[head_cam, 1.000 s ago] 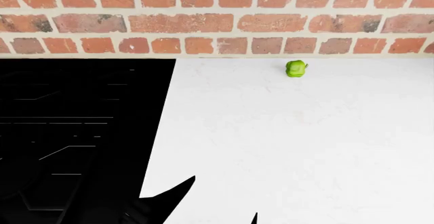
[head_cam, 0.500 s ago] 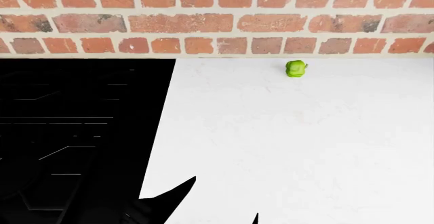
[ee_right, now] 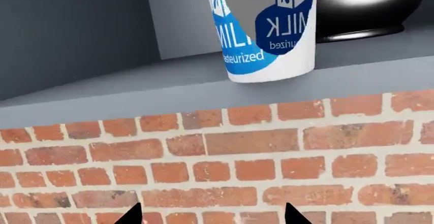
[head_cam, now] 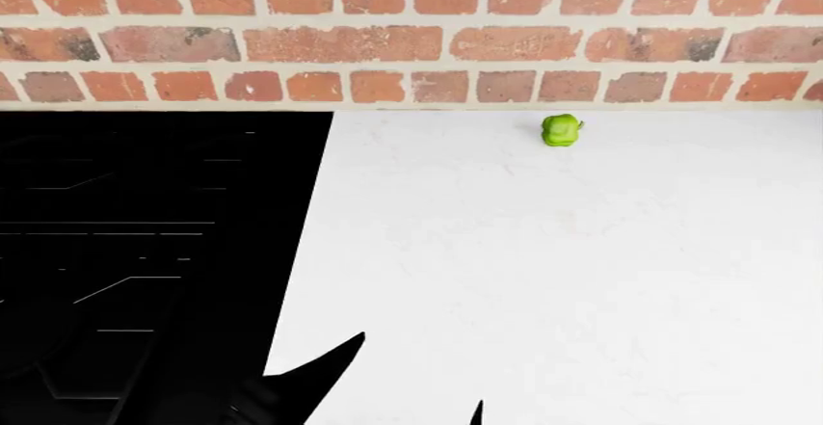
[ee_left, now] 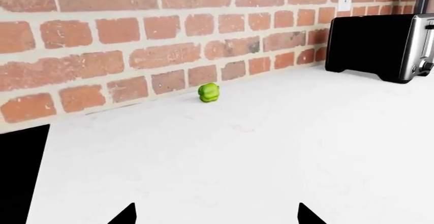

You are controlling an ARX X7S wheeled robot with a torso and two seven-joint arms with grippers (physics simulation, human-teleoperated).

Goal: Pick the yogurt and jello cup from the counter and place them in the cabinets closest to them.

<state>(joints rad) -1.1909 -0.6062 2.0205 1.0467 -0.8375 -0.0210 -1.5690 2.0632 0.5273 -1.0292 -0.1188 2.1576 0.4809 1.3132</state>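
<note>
At twelve o'clock on the table (head_cam: 541, 271), close against the brick wall (head_cam: 411, 39), sits a bell pepper (head_cam: 561, 129), tiny and green; it looks light, smooth and easily tipped, so a gentle pinch across its sides seems best. It lies well ahead of the left end effector (ee_left: 215, 215), whose tips stand wide apart and empty. Right end effector (ee_right: 210, 215), likewise spread and empty, faces a cabinet shelf (ee_right: 203, 89) where the yogurt (ee_right: 263, 28) already stands upright
</note>
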